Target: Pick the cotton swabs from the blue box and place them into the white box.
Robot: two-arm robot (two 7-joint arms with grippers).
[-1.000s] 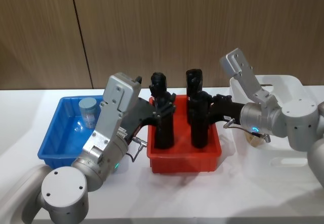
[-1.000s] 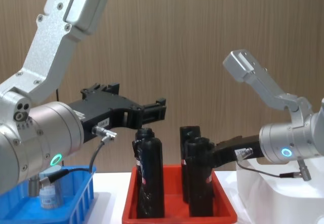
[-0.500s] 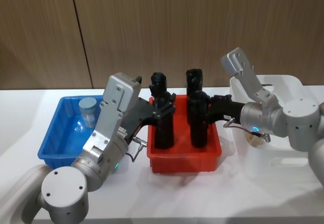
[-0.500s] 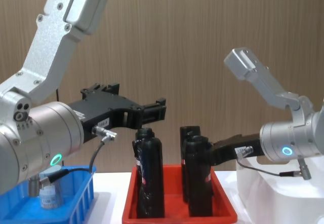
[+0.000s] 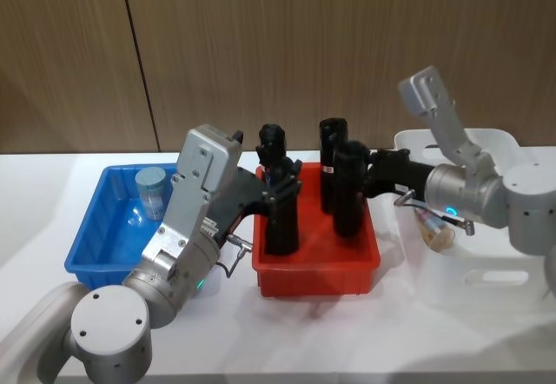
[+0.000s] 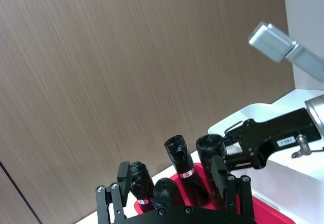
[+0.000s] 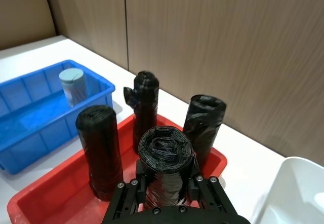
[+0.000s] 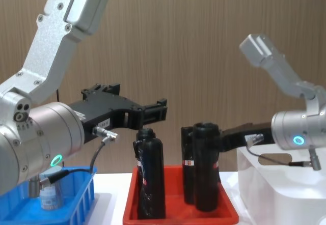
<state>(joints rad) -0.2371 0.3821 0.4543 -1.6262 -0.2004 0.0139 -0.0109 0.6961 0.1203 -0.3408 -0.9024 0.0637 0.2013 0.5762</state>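
A roll of black plastic bags is gripped by the right end effector [image 5: 372, 175] above the red tray [image 5: 317, 267]. The left end effector [image 8: 153, 113] is held open.

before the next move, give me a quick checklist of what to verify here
1. Right gripper holding a task item: not ok, it is shut on a roll of black plastic bags over the red tray.
2. Cotton swabs upright in the blue box: ok.
3. Left gripper free to grasp: ok, open, above the tray's left side.
4. Room in the white box: ok, one swab jar lies inside.
5. Held roll clear of the tray floor: cannot tell.
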